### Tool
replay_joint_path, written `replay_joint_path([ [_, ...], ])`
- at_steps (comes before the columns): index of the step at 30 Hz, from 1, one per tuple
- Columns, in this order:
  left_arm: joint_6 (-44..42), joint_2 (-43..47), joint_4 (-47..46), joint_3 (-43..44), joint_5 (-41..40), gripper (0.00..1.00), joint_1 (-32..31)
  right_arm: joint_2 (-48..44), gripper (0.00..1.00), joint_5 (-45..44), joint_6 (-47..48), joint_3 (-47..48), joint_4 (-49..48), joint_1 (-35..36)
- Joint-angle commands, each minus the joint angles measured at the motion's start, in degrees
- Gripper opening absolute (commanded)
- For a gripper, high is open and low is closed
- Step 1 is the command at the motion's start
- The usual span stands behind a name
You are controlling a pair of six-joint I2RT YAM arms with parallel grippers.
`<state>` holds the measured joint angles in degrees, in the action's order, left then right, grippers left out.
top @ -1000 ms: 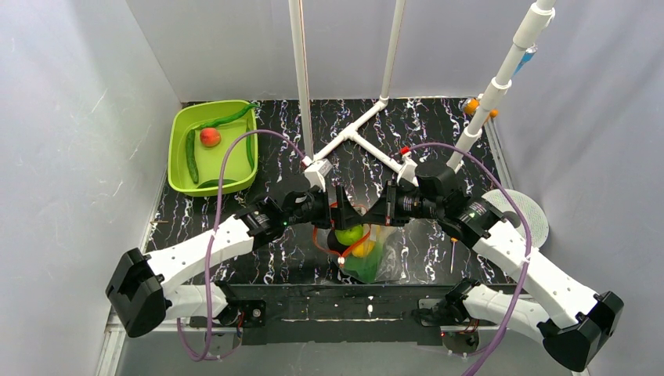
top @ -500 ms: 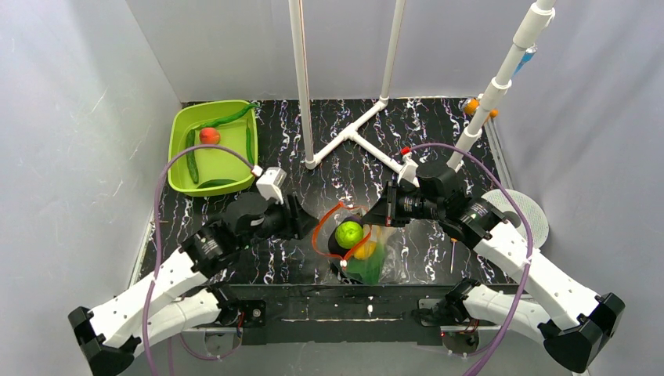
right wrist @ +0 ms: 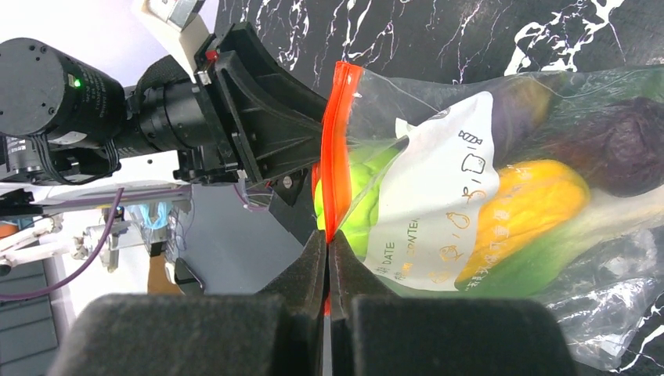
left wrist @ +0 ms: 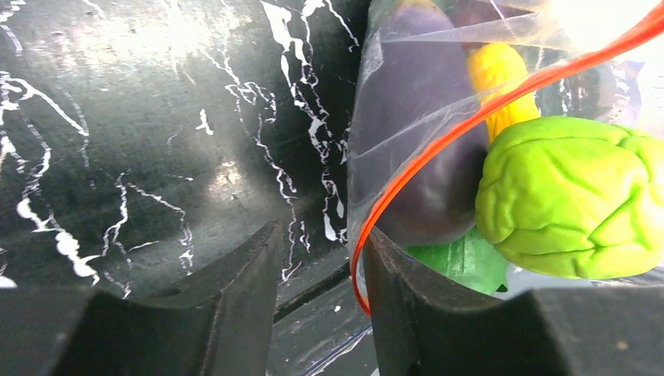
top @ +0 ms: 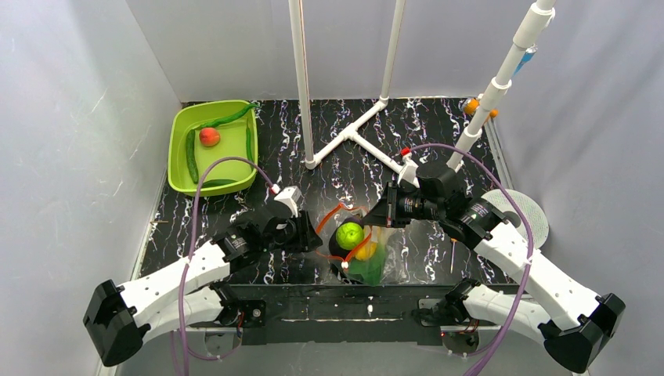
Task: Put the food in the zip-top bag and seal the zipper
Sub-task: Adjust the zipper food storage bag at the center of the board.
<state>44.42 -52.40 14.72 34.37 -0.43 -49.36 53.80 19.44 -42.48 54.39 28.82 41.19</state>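
A: Well, the right gripper [right wrist: 327, 235] is pinched tight on the zipper [right wrist: 338, 141]. Nothing else is between its tips, and it holds that red-orange strip upright at the centre of its own camera's frame.

B: And the left gripper [left wrist: 321, 235]?

A: Parted, holding nothing. In its wrist view the strip curves down just against the inner face of the jaw on the right of the frame, with bare table [left wrist: 156, 117] showing in the gap.

B: So the zip-top bag [right wrist: 438, 180] hangs from one pinch.

A: Yes, low in the middle of the overhead view, between the two arms. My worry is the round lime-green fruit [left wrist: 571, 196]. It sits right at the mouth, bulging past the strip. If the left closes and tugs, I'd guess it could roll out or get caught in the seam.

B: The eggplant [left wrist: 419, 133] and yellow piece [right wrist: 521, 207] look deeper in.

A: They do, with the leafy green [left wrist: 462, 262] below them. But that strip is thin and curled, so the left could easily shut on clear film beside it, or on nothing.

B: And the rest?

A: The red-orange fruit [top: 209, 136] and long green pods [top: 192, 157] lie in the green tray [top: 205, 105] at upper left, well apart from the bag. Sealing now would leave them out. And one pinch on slick plastic might slip once more weight goes in.
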Motion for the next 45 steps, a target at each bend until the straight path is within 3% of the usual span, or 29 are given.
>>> replay_joint_path([
  [1,2.5,-1.6,-5.6,-1.6,4.2,0.37,-0.1,-0.9,0.01,0.3,1.1,1.3,-1.3,-0.2],
  [7,-0.3,-3.8,-6.2,0.3,8.5,0.18,-0.1,-0.7,0.01,0.4,1.4,1.7,-1.5,-0.2],
  [9,-1.8,-4.4,-5.5,2.2,9.1,0.0,-0.1,-0.2,0.01,0.5,1.6,2.2,-1.2,-0.2],
  [15,-4.6,-1.2,-3.8,8.0,12.5,0.0,-0.1,3.5,0.01,-4.0,8.2,9.6,6.9,-0.1],
  [22,2.0,5.1,-1.9,8.6,12.9,0.0,-0.2,9.8,0.01,-4.2,13.2,21.9,14.3,-0.1],
  [26,7.3,9.5,-2.4,5.5,11.4,0.0,-0.7,11.4,0.01,-1.1,12.4,21.8,12.4,-0.1],
  [30,13.0,13.1,-2.1,0.0,6.7,0.0,-0.8,11.7,0.04,-4.4,12.3,16.7,10.6,-0.1],
  [33,16.2,14.1,-11.3,-3.3,9.4,0.0,-0.7,14.8,0.03,-6.8,14.2,19.2,15.0,-0.1],
  [36,15.9,13.1,-16.2,-0.5,12.5,0.0,-0.7,17.9,0.03,-11.0,16.9,26.6,21.8,-0.1],
  [40,11.9,11.4,-10.2,8.1,14.2,0.0,-0.7,17.8,0.05,-12.6,18.6,33.2,24.2,-0.1],
  [45,14.3,10.0,-8.0,6.4,13.2,0.0,-0.7,17.0,0.08,-8.4,16.3,27.3,17.8,-0.1],
])
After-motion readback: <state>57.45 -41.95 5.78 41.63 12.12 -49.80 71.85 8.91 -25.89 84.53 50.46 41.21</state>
